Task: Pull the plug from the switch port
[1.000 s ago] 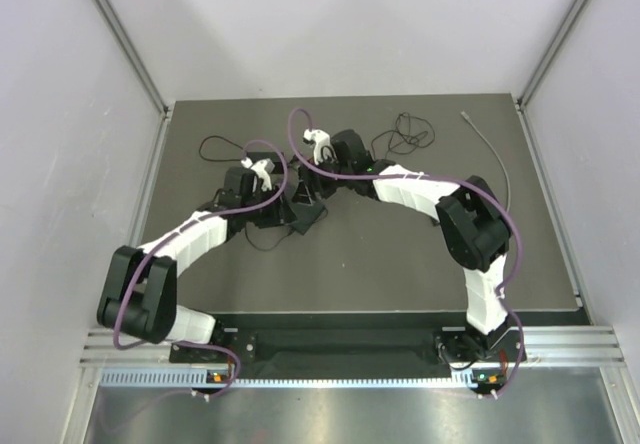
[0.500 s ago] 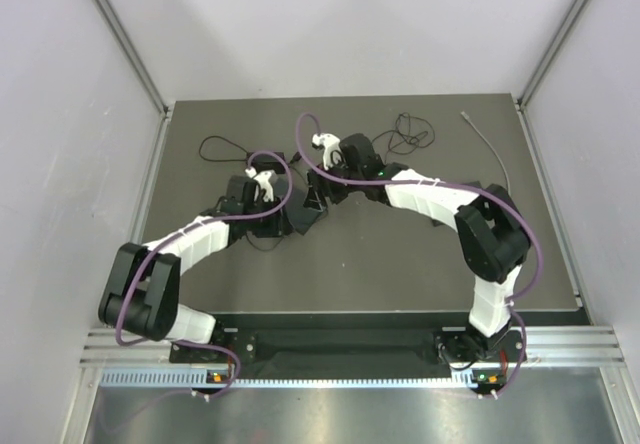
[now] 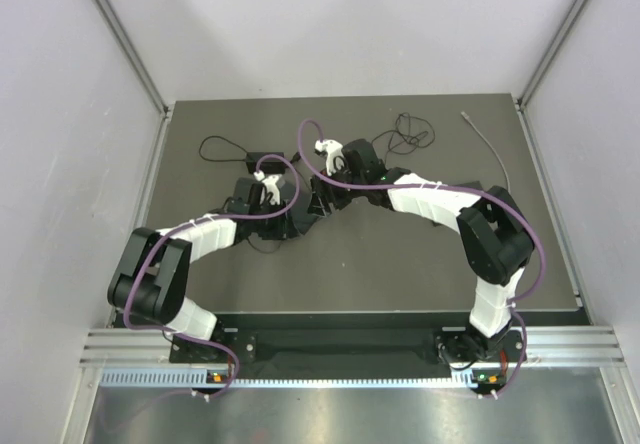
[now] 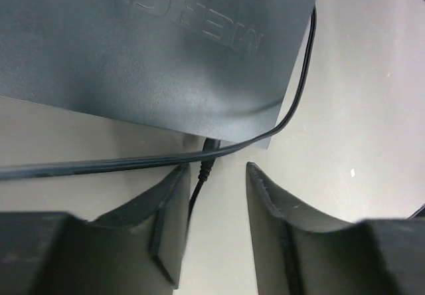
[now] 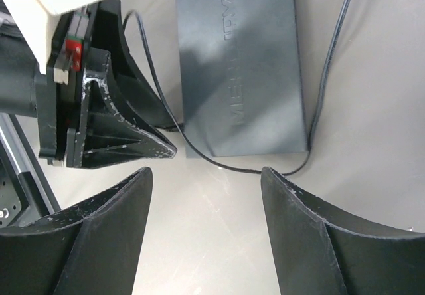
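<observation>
The switch (image 4: pixel 166 49) is a flat dark box with raised lettering; it also shows in the right wrist view (image 5: pixel 239 69) and in the top view (image 3: pixel 304 216). The black plug (image 4: pixel 208 157) sits in the switch's near edge, and its cable runs down between my left fingers. My left gripper (image 4: pixel 216 175) is open, with one finger on each side of the plug's cable just below the plug. A second black cable (image 4: pixel 133 162) crosses over the plug. My right gripper (image 5: pixel 206 182) is open and empty, hovering just short of the switch's near edge, beside the left gripper (image 5: pixel 99 129).
A loose coil of black cable (image 3: pixel 410 134) lies at the back. A grey cable (image 3: pixel 492 159) lies at the back right. A black cable loop (image 3: pixel 222 148) with a small black block (image 3: pixel 263 159) lies at the back left. Frame posts and walls close both sides.
My left arm has moved down at the switch's edge. My right gripper has shifted slightly right and closer to the switch. Both grippers now sit close together at the switch.
</observation>
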`<state>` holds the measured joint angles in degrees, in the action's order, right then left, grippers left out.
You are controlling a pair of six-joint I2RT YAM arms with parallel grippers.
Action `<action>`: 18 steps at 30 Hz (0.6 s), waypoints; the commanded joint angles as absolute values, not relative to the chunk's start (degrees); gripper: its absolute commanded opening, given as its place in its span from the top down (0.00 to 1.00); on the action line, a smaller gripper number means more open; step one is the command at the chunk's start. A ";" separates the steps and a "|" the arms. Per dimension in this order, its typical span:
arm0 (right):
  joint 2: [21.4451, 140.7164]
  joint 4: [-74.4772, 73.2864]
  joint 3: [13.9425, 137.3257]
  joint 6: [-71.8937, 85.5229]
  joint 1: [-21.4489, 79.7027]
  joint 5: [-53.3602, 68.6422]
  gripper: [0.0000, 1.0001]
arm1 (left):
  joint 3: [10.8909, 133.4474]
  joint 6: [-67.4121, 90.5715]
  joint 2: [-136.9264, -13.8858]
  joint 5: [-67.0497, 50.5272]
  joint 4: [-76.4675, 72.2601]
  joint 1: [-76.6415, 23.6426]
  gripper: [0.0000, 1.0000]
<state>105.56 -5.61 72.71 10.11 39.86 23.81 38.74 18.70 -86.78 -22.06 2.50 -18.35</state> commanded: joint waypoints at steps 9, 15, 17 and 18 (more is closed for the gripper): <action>103.35 -5.79 72.06 5.20 43.76 18.03 0.32 | 35.16 22.50 -82.89 -21.89 -1.58 -20.30 0.74; 104.41 -9.76 73.74 2.81 46.49 12.82 0.37 | 35.68 23.99 -83.84 -21.18 -0.97 -20.30 0.89; 103.98 -8.36 72.61 4.65 46.67 15.63 0.40 | 35.95 24.69 -85.16 -22.32 -1.67 -20.30 1.00; 103.54 -7.57 71.99 5.27 46.76 15.99 0.41 | 36.21 24.87 -85.51 -22.67 -1.76 -20.30 1.00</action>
<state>105.51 -9.39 71.66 4.69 46.44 15.33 35.40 23.55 -84.95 -21.23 0.62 -20.05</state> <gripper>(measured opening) 0.606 0.020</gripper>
